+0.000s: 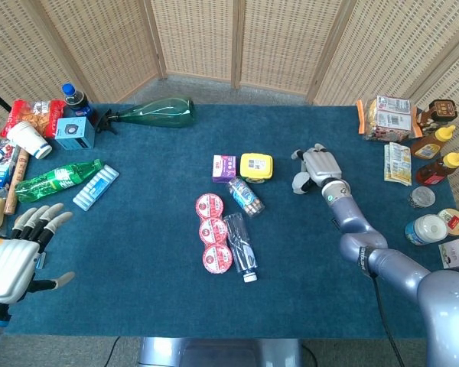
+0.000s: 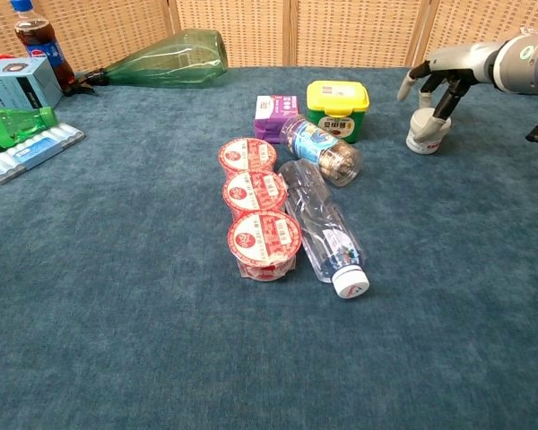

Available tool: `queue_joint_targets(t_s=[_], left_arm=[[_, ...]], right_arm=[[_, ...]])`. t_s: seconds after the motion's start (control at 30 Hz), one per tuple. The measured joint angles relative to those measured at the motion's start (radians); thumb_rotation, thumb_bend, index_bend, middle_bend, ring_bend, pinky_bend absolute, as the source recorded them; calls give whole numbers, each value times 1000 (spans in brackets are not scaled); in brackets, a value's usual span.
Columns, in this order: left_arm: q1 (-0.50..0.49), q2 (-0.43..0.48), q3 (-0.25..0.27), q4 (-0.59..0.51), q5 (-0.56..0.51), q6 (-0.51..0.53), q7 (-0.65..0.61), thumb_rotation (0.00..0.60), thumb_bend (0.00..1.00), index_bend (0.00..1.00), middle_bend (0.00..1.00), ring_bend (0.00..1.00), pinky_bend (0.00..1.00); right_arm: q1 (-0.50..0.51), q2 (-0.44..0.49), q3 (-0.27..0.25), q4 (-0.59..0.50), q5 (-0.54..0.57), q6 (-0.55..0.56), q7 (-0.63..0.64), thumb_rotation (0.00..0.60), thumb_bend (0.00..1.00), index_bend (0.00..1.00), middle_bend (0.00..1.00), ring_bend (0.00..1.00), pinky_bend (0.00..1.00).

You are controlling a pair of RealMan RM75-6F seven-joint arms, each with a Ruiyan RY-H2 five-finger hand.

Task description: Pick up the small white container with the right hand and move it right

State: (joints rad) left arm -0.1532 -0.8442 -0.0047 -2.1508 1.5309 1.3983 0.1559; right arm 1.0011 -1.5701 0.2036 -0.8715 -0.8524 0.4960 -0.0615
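The small white container (image 2: 427, 134) stands on the blue table, right of the yellow-lidded tub (image 2: 337, 100). My right hand (image 2: 441, 76) is curled down over its top, with fingers on both sides of it. In the head view the container (image 1: 300, 183) shows just below and left of that hand (image 1: 318, 164); most of it is in view, between thumb and fingers. My left hand (image 1: 17, 256) hovers at the table's near left corner, fingers spread and holding nothing.
Three red-lidded cups (image 2: 256, 213) and two clear bottles (image 2: 324, 221) lie mid-table, with a purple box (image 2: 273, 116) behind them. Sauce bottles, jars (image 1: 430, 227) and packets (image 1: 396, 162) crowd the right edge. A green glass bottle (image 1: 154, 113), cola and snacks fill the left.
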Motion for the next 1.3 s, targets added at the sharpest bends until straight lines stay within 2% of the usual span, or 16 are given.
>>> queue_joint_targets(t_s=[0.03, 0.13, 0.37, 0.7, 0.93, 1.13, 1.3], left_arm=[[0, 0, 0, 1, 1, 0, -2, 600, 100, 128, 0, 0, 0], [1, 0, 1, 6, 2, -1, -9, 600, 98, 127, 0, 0, 0], [-10, -11, -4, 18, -1, -19, -22, 600, 97, 127, 0, 0, 0], [-15, -31, 2, 28, 18, -32, -28, 600, 97, 128, 0, 0, 0], [-7, -32, 13, 30, 44, -23, -33, 600, 96, 128, 0, 0, 0], [-1, -33, 18, 31, 59, -15, -38, 600, 98, 128, 0, 0, 0], [-2, -35, 18, 33, 60, -16, -39, 600, 98, 128, 0, 0, 0]], right_arm=[[-4, -1, 2, 1, -3, 1, 6, 600, 0, 414, 814, 400, 174], [-17, 7, 12, -9, -14, 12, 25, 600, 0, 452, 864, 452, 230], [-55, 82, 31, -129, -43, 84, 40, 600, 0, 457, 873, 463, 236], [-147, 255, 91, -445, -76, 261, 82, 600, 0, 456, 870, 465, 236], [-222, 361, 133, -618, -115, 365, 141, 600, 0, 456, 866, 466, 236], [-253, 430, 161, -709, -136, 412, 158, 600, 0, 456, 865, 466, 236], [-264, 456, 170, -745, -143, 422, 161, 600, 0, 456, 865, 466, 236]])
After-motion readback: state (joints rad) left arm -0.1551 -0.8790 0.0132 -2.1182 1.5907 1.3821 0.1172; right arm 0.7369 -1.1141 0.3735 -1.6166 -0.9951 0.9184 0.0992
